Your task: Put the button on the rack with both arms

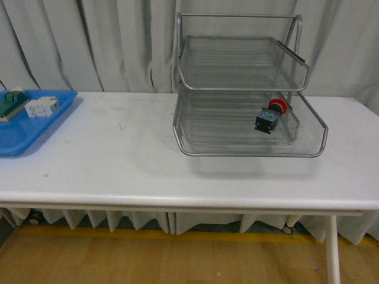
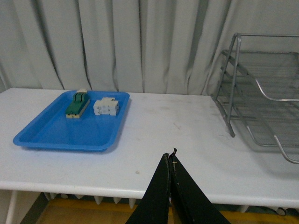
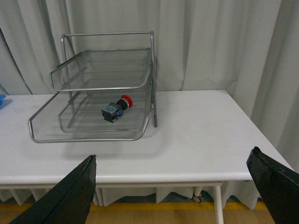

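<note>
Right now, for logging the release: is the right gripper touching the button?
Apart. Right wrist view: the right gripper is open, with bare table between its fingers and the button in the rack.

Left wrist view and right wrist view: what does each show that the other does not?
Only the left wrist view: a green-topped block and a white block in the blue tray, and the shut left tool. Only the right wrist view: the button lying in the rack, and the open right tool. Both: the blue tray, the rack, the white table, the curtain.
</note>
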